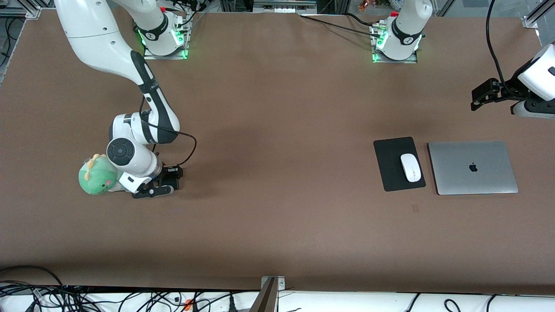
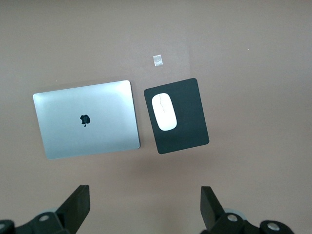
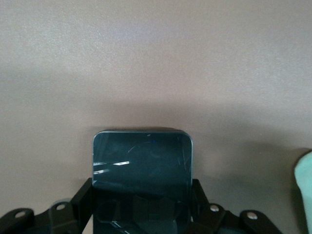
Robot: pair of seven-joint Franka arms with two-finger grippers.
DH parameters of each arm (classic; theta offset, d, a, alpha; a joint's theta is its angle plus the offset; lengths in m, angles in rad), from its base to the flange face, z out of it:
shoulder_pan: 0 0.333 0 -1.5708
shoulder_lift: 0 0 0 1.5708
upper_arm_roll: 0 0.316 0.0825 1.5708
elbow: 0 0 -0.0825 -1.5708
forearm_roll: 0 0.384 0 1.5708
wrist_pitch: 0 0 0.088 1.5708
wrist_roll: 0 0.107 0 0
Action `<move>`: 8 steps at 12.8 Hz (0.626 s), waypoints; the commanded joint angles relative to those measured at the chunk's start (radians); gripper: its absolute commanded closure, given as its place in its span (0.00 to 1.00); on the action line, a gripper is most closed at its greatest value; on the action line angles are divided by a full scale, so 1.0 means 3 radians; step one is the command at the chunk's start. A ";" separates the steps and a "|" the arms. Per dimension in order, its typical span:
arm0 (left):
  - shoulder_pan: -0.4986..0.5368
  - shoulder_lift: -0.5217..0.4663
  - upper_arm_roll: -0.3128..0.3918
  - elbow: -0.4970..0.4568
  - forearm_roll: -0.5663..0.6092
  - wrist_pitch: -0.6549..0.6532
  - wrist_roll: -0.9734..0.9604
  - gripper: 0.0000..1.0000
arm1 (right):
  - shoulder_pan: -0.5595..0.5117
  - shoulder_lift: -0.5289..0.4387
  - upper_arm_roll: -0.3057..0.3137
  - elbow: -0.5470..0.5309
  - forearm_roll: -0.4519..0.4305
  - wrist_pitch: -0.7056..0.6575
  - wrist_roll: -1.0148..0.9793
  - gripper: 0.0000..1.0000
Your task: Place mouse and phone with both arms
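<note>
The white mouse [image 1: 410, 167] lies on a black mouse pad [image 1: 389, 167] toward the left arm's end of the table; it also shows in the left wrist view [image 2: 164, 111]. My left gripper [image 1: 476, 103] hangs high over that end, open and empty [image 2: 145, 197]. My right gripper [image 1: 161, 189] is down at the table beside a green plush toy. In the right wrist view it [image 3: 141, 197] is shut on the black phone [image 3: 141, 161], with a finger against each long side. The phone is hidden under the gripper in the front view.
A closed silver laptop [image 1: 472, 167] lies beside the mouse pad, toward the left arm's end. The green plush toy [image 1: 96, 175] sits right against the right arm's wrist. A small tape mark [image 1: 415, 208] is on the table nearer the front camera than the pad.
</note>
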 commanded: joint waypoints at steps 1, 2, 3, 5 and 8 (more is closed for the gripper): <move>-0.0024 -0.0038 0.0019 0.0026 0.0072 -0.0049 0.0065 0.00 | -0.0024 -0.0172 0.0021 -0.0010 0.0073 -0.0075 -0.0068 0.00; -0.0024 -0.0038 0.0019 0.0056 0.0067 -0.0049 0.0065 0.00 | -0.0019 -0.0274 0.0026 0.0000 0.0113 -0.0161 -0.0048 0.00; -0.0024 -0.0033 0.0019 0.0062 0.0067 -0.0044 0.0065 0.00 | -0.0014 -0.0382 0.0031 0.0011 0.0149 -0.0248 -0.0033 0.00; -0.0024 -0.0028 0.0029 0.0062 0.0067 -0.0044 0.0065 0.00 | 0.0006 -0.0754 0.0052 0.0082 0.0144 -0.0595 0.0181 0.00; -0.0024 -0.0033 0.0029 0.0062 0.0067 -0.0044 0.0070 0.00 | 0.0027 -0.1322 0.0042 0.0485 0.0144 -0.1820 0.0320 0.00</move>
